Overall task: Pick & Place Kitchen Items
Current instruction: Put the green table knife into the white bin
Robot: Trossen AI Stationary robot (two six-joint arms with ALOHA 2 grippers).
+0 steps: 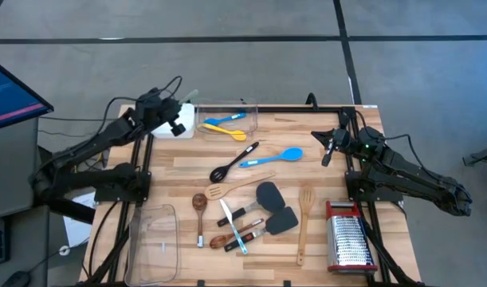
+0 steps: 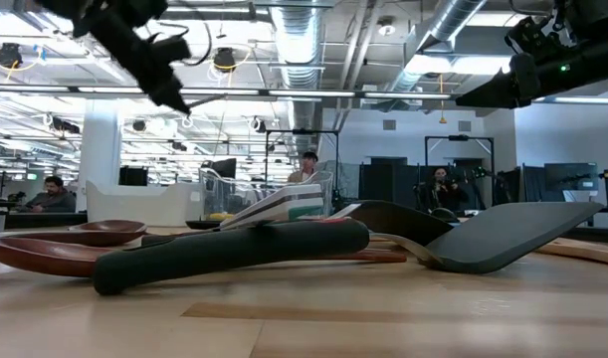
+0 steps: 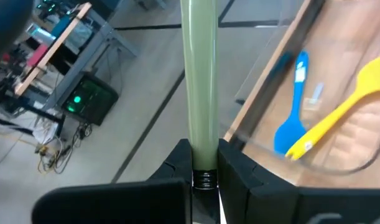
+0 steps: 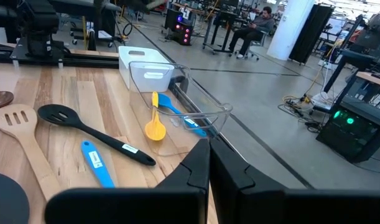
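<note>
Left wrist view shows the left gripper (image 3: pixel 202 165) clamped on a pale green handle (image 3: pixel 198 74), fingers pressed against it on both sides. From above, that left gripper (image 1: pixel 182 104) hangs just beside the clear tub (image 1: pixel 227 118), at the end where the white tray (image 1: pixel 182 123) touches it. Inside the clear tub lie a yellow spoon (image 1: pixel 225 127) and a small blue spoon (image 1: pixel 223 120). The right gripper (image 1: pixel 329 151) is fully closed and holds nothing, hovering well off the tub's other end, near a loose blue spoon (image 1: pixel 275 156). Nearer the front edge than the tub, a black slotted spoon (image 1: pixel 233 162), wooden spoons (image 1: pixel 307 223) and dark grey spatulas (image 1: pixel 269 195) lie scattered on the table (image 1: pixel 179 175), with the steel grater (image 1: pixel 351 239) farthest from the tub.
</note>
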